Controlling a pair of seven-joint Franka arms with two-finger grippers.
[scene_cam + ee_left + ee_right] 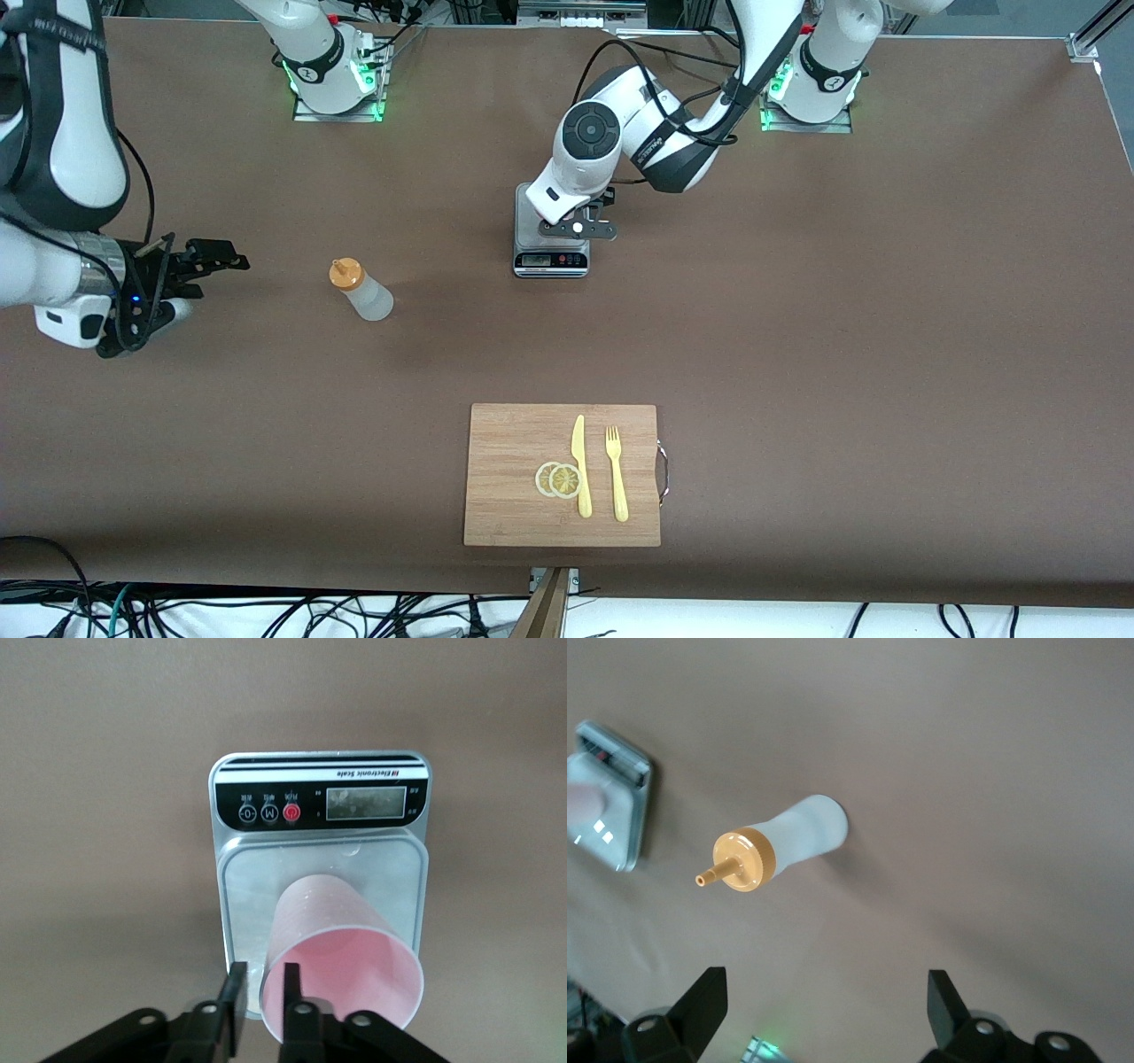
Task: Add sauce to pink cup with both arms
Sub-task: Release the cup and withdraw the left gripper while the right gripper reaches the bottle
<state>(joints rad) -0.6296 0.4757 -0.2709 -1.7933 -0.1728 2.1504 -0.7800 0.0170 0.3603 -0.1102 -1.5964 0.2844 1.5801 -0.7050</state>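
The pink cup point(341, 948) stands upright on a small digital scale point(319, 806), point(549, 260); in the front view the left arm's hand hides it. My left gripper point(263, 970), point(576, 229) hangs over the scale, one finger inside the cup's rim and one outside. The fingers stand slightly apart from the wall, so it is open. The sauce bottle point(363, 291), point(788, 846) stands upright with its orange cap, toward the right arm's end of the table. My right gripper point(208, 279), point(824, 983) hovers beside it, a short gap away, wide open and empty.
A wooden cutting board point(514, 478) lies nearer the front camera, carrying a yellow knife point(580, 465), a yellow fork point(616, 470) and two lemon slices point(558, 479). Bare brown tabletop spreads between the bottle and the scale.
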